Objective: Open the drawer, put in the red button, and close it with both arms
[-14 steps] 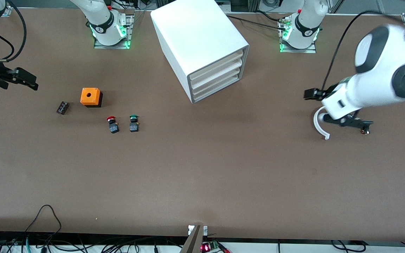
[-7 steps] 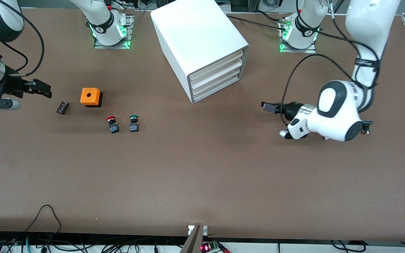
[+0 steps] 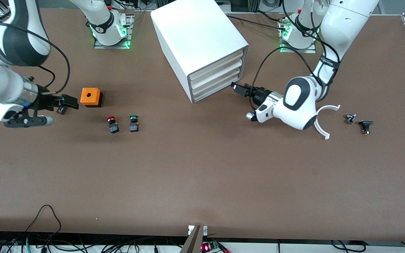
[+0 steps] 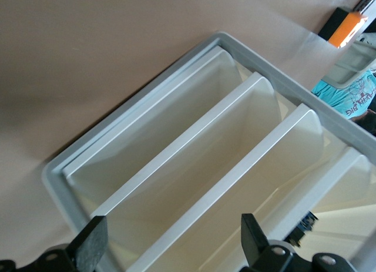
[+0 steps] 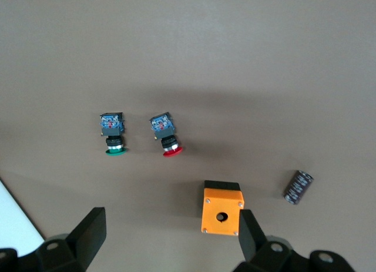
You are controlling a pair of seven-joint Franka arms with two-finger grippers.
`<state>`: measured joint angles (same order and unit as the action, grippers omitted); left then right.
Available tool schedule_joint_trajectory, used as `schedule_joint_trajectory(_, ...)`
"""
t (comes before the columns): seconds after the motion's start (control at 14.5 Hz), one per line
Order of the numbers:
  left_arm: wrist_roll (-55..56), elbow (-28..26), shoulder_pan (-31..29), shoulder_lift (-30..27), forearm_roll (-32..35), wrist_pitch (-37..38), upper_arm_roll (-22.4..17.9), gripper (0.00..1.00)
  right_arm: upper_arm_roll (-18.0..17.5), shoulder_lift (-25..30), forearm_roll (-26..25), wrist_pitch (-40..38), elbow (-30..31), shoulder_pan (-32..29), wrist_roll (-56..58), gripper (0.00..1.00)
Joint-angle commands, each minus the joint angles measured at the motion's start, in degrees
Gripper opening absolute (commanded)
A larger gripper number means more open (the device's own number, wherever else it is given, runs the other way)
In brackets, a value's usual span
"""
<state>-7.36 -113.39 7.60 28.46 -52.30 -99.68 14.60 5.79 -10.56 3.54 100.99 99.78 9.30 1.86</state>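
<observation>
The white cabinet (image 3: pixel 197 42) has four cream-fronted drawers (image 3: pixel 216 75), all shut. My left gripper (image 3: pixel 236 87) is open and empty right in front of the drawer fronts. In the left wrist view its fingers (image 4: pixel 91 245) stand wide apart before the drawer fronts (image 4: pixel 194 166), with the gripper (image 4: pixel 171 245) touching nothing. The red button (image 3: pixel 111 123) lies on the table beside the green button (image 3: pixel 134 123). My right gripper (image 3: pixel 70 102) is open and empty, beside the orange box (image 3: pixel 90 96). In the right wrist view (image 5: pixel 170 239) the red button (image 5: pixel 166 134) shows clear of the fingers.
A small black cylinder (image 3: pixel 62 110) lies by the right gripper and also shows in the right wrist view (image 5: pixel 298 187), near the orange box (image 5: pixel 222 213). A white curved piece (image 3: pixel 323 121) and two small dark parts (image 3: pixel 365 125) lie toward the left arm's end.
My left arm has swung in from its end of the table to the drawer fronts. My right gripper has moved from the table's end to beside the orange box.
</observation>
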Motion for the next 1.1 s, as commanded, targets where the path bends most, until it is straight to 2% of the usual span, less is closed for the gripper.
schedule_joint_trajectory(0.0,-2.39,-4.03,-0.39,-1.57,-3.06,-3.67,2.97,1.00,0.27,-3.93,1.03,3.06,-1.08,2.12,-0.97,1.00)
schedule_joint_trajectory(0.28,-2.48,-6.05,-0.39,-1.92,-3.51,-3.77,5.08,0.99,-1.83,-4.82,0.51,15.62,8.21,2.66,-1.52,1.00)
schedule_joint_trajectory(0.41,-2.83,-6.93,-0.39,-1.92,-3.51,-3.94,5.09,0.94,-3.15,-5.17,0.24,18.36,11.12,2.66,1.99,1.00)
schedule_joint_trajectory(0.62,-2.92,-8.07,-0.39,-2.01,-3.51,-3.94,5.70,0.87,-3.07,-6.23,0.07,23.62,15.25,2.66,9.45,1.00)
schedule_joint_trajectory(0.69,-2.83,-8.34,-0.39,-2.18,-3.51,-4.03,6.40,0.80,-3.07,-6.40,0.07,25.38,16.57,2.66,12.44,1.00)
schedule_joint_trajectory(0.76,-2.92,-8.43,-0.48,-2.27,-3.51,-4.03,6.40,0.66,-3.07,-6.49,-0.02,27.40,17.98,2.66,14.55,1.00)
schedule_joint_trajectory(0.9,-2.83,-8.43,-0.57,-2.36,-3.59,-3.94,6.40,0.16,-3.07,-6.76,-1.07,31.45,20.70,2.66,18.69,1.00)
schedule_joint_trajectory(0.97,-2.83,-8.34,-0.66,-2.44,-3.59,-3.86,6.40,0.00,-3.07,-7.02,-1.42,33.29,21.85,2.66,19.84,1.00)
schedule_joint_trajectory(1.03,-2.75,-8.34,-1.00,-2.62,-3.59,-3.86,6.40,0.00,-3.07,-7.19,-1.43,35.23,22.99,2.66,20.63,1.00)
